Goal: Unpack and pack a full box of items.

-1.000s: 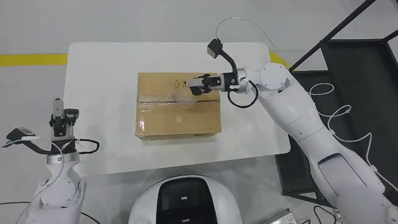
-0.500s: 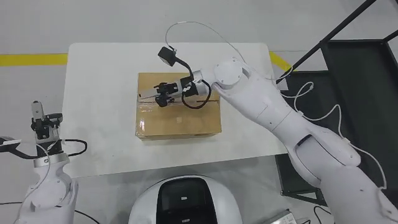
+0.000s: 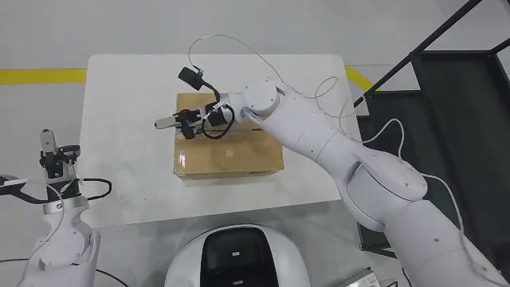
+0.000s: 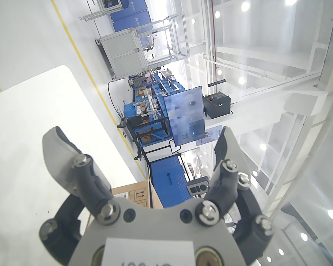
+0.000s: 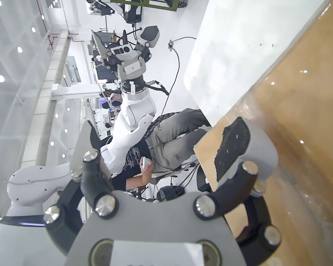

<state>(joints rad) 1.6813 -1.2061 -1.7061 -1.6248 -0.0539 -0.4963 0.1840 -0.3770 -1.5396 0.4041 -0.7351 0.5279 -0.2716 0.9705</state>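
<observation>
Both jaws apart, the right gripper (image 3: 170, 121) hovers at the left edge of the box (image 3: 231, 156); a low sweep could shove it.

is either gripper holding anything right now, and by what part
Nothing is held. The right gripper is open, one finger against the box at its taped seam; the left gripper is open and empty.

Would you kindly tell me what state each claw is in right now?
Left claw: open, empty.
Right claw: open, empty, at the box edge.
</observation>
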